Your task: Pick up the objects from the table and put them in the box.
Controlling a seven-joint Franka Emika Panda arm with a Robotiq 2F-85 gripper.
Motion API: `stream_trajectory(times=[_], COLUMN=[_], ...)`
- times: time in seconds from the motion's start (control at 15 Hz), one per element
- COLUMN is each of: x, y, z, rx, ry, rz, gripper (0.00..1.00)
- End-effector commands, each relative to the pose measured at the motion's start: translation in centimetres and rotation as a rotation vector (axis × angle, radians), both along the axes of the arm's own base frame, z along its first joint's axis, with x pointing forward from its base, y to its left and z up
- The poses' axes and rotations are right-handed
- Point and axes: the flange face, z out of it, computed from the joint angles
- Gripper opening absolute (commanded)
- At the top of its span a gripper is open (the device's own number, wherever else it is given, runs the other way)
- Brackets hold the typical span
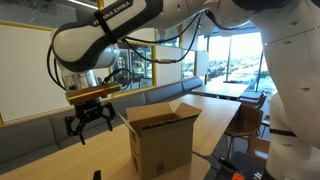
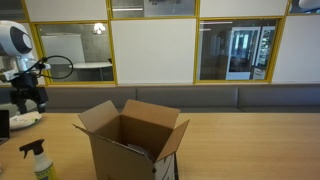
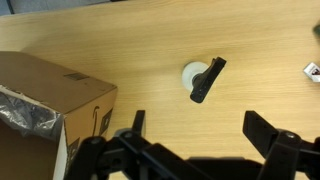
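Note:
The brown cardboard box (image 1: pixel 160 135) stands on the pale wood table (image 1: pixel 95 155) with its flaps open; it also shows in an exterior view (image 2: pixel 132 140) and at the left of the wrist view (image 3: pixel 50 100), with a shiny liner inside. My gripper (image 1: pixel 88 122) hangs above the table beside the box, open and empty. In the wrist view its fingers (image 3: pixel 195 135) are spread wide above the table (image 3: pixel 150 40). Below them stands the spray bottle, seen from above.
A spray bottle (image 2: pixel 38 160) stands at the table's near corner. A small dark and white item (image 3: pixel 313 70) lies at the wrist view's right edge. More tables and chairs (image 1: pixel 240 100) stand behind the box.

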Motion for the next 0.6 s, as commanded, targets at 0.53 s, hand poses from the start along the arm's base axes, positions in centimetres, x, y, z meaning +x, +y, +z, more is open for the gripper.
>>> stream_trajectory(times=[0.53], x=[-4.3], y=[1.8], z=[-3.5], rx=[0.146], ry=[-0.112], rz=[-0.063], gripper=[1.0])
